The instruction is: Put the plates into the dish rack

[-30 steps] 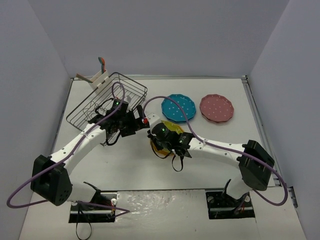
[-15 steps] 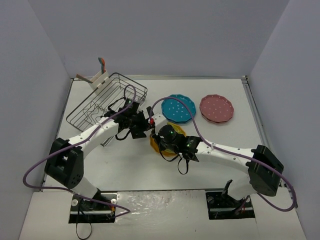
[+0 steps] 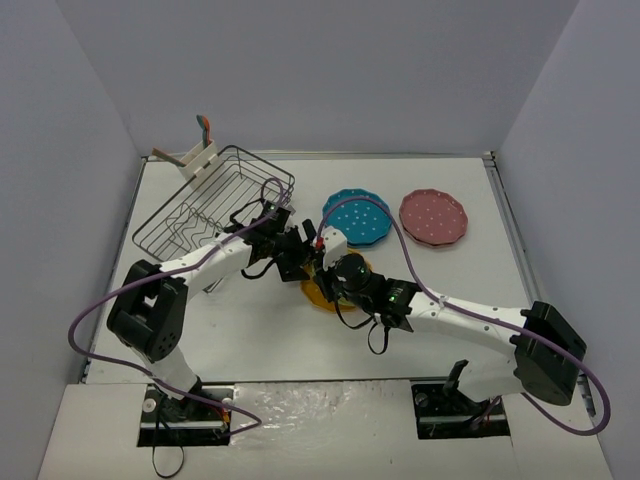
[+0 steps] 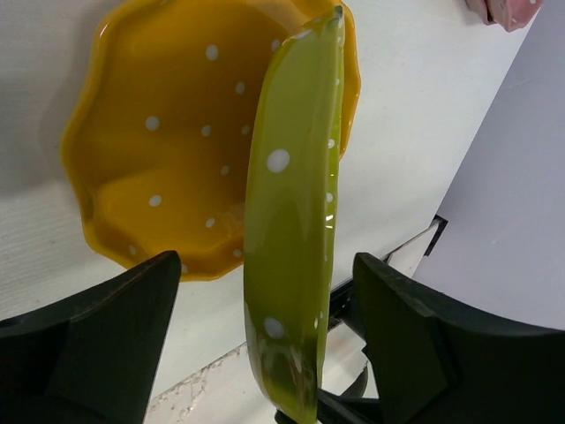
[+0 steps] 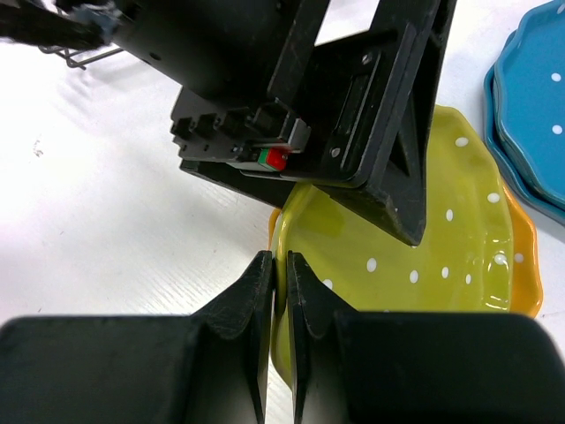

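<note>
Pinching the rim of a glossy yellow-green plate (image 5: 397,256), the right end effector (image 5: 278,269) holds its dark fingers almost together, with only the thin scalloped plastic edge between them. The left wrist view shows that plate edge-on and raised off the flat, white dots on its smooth skin. The left end effector (image 4: 265,262) is spread wide around it, neither finger touching. Beneath it an orange-yellow plate (image 4: 168,150) lies flat on the white surface (image 3: 250,330). The overhead view shows the dark wire dish rack (image 3: 210,200) at upper left, and the teal plate (image 3: 350,215) and pink plate (image 3: 433,217) lying flat right of it.
</note>
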Tool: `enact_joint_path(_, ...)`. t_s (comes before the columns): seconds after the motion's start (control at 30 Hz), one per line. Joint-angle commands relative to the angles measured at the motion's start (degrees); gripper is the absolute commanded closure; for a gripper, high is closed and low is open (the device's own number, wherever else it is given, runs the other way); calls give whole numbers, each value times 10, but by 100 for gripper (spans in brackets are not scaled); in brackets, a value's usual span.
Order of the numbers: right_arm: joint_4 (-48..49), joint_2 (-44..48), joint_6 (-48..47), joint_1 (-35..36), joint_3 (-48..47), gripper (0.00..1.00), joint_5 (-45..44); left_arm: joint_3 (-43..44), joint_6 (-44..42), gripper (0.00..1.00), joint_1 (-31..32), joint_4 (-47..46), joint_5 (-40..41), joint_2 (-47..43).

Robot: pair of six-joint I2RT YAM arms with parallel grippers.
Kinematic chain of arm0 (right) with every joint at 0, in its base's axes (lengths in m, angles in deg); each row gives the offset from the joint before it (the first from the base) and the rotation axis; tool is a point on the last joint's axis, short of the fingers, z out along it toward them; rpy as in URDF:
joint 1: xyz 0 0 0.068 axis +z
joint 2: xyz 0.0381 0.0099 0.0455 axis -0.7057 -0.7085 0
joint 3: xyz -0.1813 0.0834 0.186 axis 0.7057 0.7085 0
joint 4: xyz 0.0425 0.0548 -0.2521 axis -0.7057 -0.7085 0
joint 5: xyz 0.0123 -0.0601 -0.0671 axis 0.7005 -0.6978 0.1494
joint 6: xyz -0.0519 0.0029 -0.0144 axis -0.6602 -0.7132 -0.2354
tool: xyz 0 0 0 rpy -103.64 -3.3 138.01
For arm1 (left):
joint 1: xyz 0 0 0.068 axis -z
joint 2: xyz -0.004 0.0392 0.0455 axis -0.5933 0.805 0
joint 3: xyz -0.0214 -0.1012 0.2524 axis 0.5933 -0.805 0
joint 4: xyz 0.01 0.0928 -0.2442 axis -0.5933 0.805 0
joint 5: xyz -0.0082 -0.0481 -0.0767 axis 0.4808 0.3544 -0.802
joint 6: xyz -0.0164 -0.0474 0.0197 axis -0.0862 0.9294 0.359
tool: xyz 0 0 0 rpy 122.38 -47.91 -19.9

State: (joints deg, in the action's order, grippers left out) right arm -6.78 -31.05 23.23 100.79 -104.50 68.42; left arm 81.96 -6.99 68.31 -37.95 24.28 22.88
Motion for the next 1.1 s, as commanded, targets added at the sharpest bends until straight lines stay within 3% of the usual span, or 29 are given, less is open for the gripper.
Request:
enact_joint_path(0.0, 87, 38, 1, -3, -5, 100, -18, 28, 19, 31, 5, -40, -22, -3)
enact_joint_path(0.3, 90, 44, 2, -3, 4, 100, -16, 38, 21, 82, 6, -44, -25, -2)
enact_joint_path(0.47, 89, 55, 1, -3, 6, 99, -18, 41, 23, 97, 8, -44, -23, -4)
enact_joint_path(0.6, 76, 66, 0, -3, 5, 80, -23, 44, 20, 100, 7, -43, -23, -10)
enact_joint_path(0.8, 20, 107, 0, -3, -16, 29, -19, 68, -10, 100, 9, -17, -3, -35)
enact_joint_path(1.07, -57, 211, 5, -3, -55, 2, -16, 130, -148, 100, 8, 68, 57, -89)
